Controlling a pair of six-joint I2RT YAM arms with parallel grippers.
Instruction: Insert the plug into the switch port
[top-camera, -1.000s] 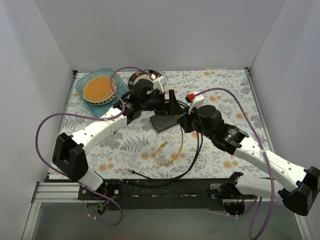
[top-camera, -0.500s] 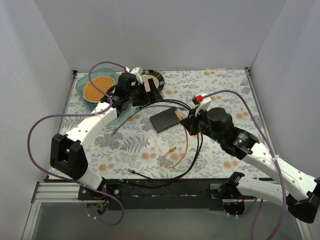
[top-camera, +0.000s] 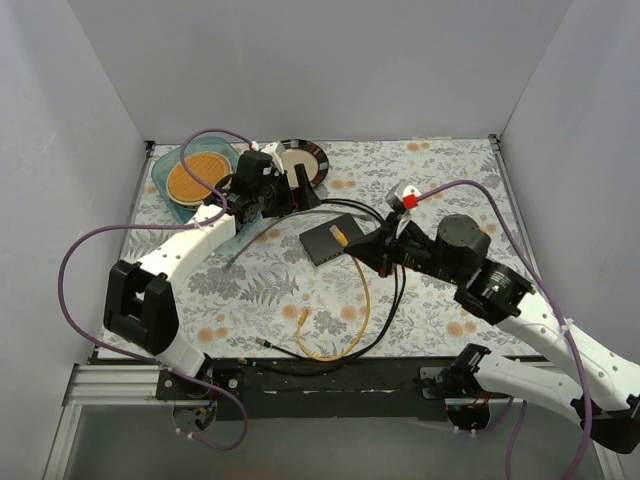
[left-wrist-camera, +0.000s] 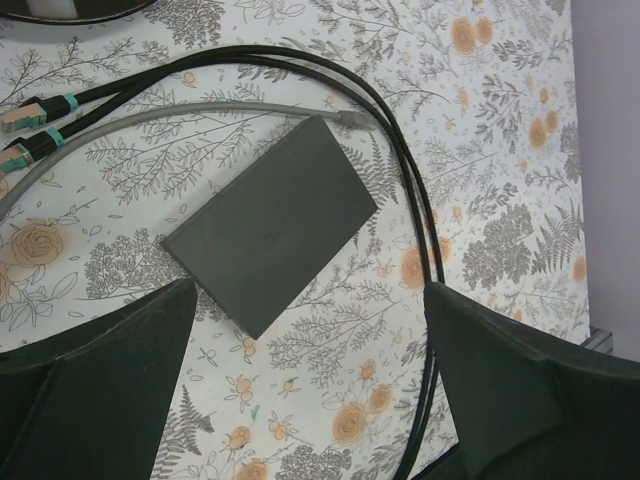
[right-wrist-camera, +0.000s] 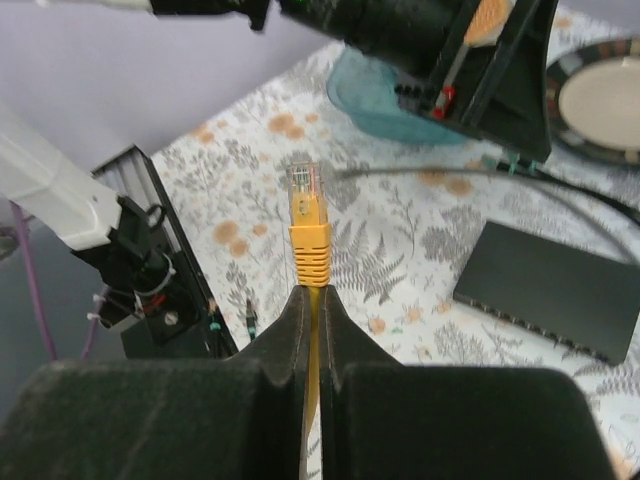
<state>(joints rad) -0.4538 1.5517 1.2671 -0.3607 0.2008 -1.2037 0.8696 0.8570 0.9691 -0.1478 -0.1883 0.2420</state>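
1. The right end effector (right-wrist-camera: 312, 296) is closed on the yellow cable (top-camera: 362, 300), which is pinched between its fingers just behind the orange boot of the plug (right-wrist-camera: 303, 190).
2. The plug is held out beyond the fingertips, its clear tip pointing away from the end effector. It is not seated in any port.
3. In the top view the plug is seen against the top face of the switch (top-camera: 325, 243). In the right wrist view it is seen apart from the switch, which lies flat on the table (top-camera: 270, 290).
4. The switch port (right-wrist-camera: 540, 325) is one of a row seen along the long edge of the switch facing the right wrist camera. The single sockets are too small to be told apart.
5. The left end effector (left-wrist-camera: 310, 290) is held wide open above the table with nothing between its fingers. The switch is seen below the gap, untouched.
6. The yellow cable is seen hanging from the right end effector in a loop down to the table, with its other end lying near the front edge.
7. Black cables (top-camera: 397, 285) are curved round the switch, and a grey cable (left-wrist-camera: 200, 106) is laid just beside its corner.
8. A dark-rimmed plate (top-camera: 300, 160) and a teal tray (top-camera: 160, 190) are set at the far left of the table.
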